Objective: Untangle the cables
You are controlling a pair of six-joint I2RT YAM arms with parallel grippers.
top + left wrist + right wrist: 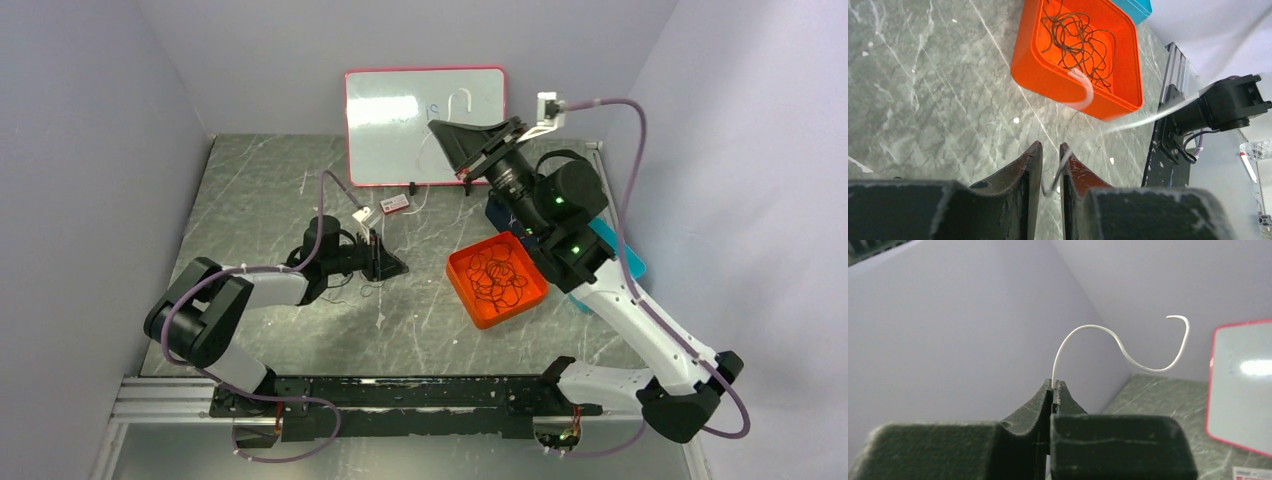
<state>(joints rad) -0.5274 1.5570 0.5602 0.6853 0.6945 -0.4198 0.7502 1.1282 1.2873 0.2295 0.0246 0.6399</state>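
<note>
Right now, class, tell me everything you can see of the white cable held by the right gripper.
The white cable is a very thin, smooth wire, plastic-looking. The right gripper, lifted above the table, pinches it between shut fingertips. From there the free part rises, arches over, dips, and curls back into a hook at its tip, hanging in air before the lavender wall and touching nothing else visible. The overhead view shows that hook in front of the whiteboard.

The top external camera is looking down from above and behind the arm bases, taking in the whole table [260, 190]. The left wrist camera is sitting low and close, facing the orange tray [1048, 75], also visible from overhead [462, 278]. The right wrist camera is looking out toward the wall corner, sharing the whiteboard [1243, 385] with the top view [400, 140].
</note>
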